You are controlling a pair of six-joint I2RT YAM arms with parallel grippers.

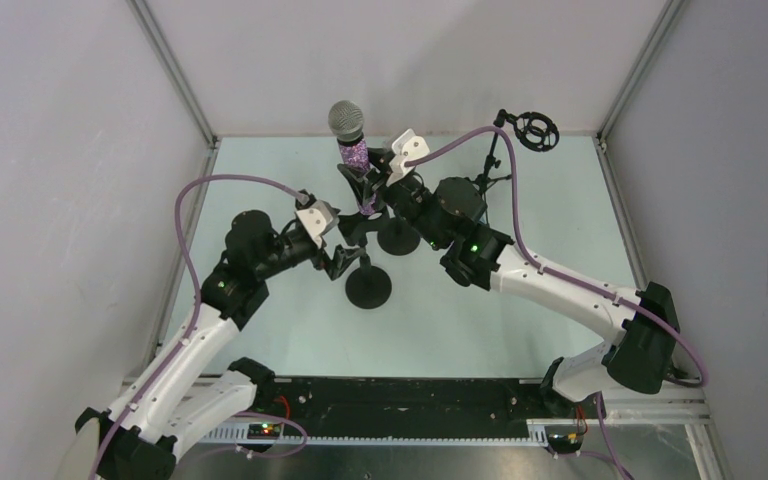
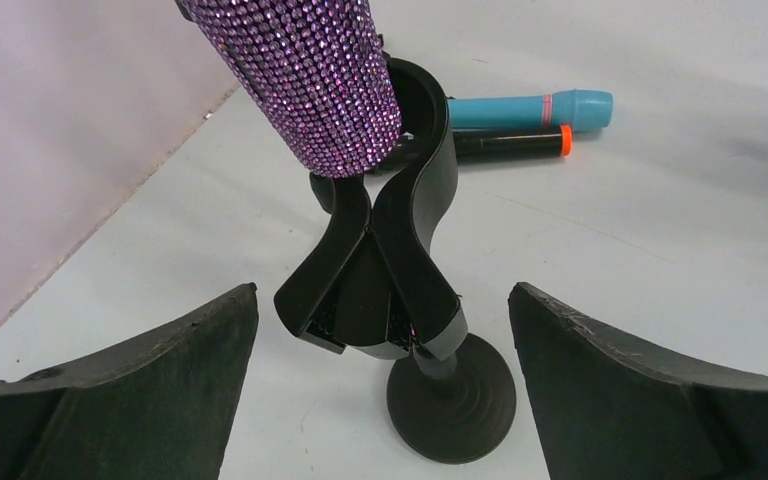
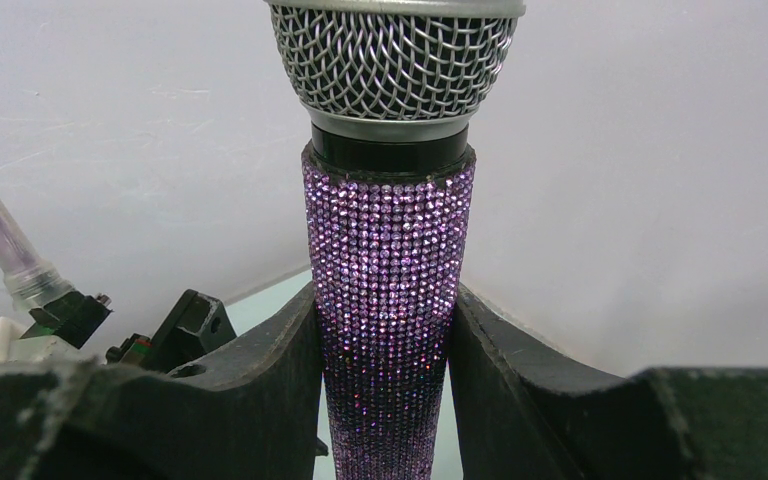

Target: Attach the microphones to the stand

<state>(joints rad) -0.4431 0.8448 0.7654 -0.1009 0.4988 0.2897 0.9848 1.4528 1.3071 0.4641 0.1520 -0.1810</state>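
Observation:
The purple glittery microphone (image 3: 390, 230) with its silver mesh head (image 1: 346, 119) stands upright, and my right gripper (image 3: 385, 330) is shut on its body. Its lower end sits at the mouth of the black clip (image 2: 380, 250) on a stand with a round base (image 2: 450, 395); I cannot tell how deep it is seated. My left gripper (image 2: 382, 292) is open wide, its fingers (image 2: 200, 380) apart on either side of the clip and touching nothing. The teal microphone (image 2: 530, 108) and the black microphone with an orange end (image 2: 510, 142) lie side by side on the table behind the stand.
A second round stand base (image 1: 398, 238) sits just behind the first base (image 1: 368, 287). A taller stand with a ring mount (image 1: 535, 130) is at the back right. White walls close in the pale table (image 1: 560, 230) on three sides.

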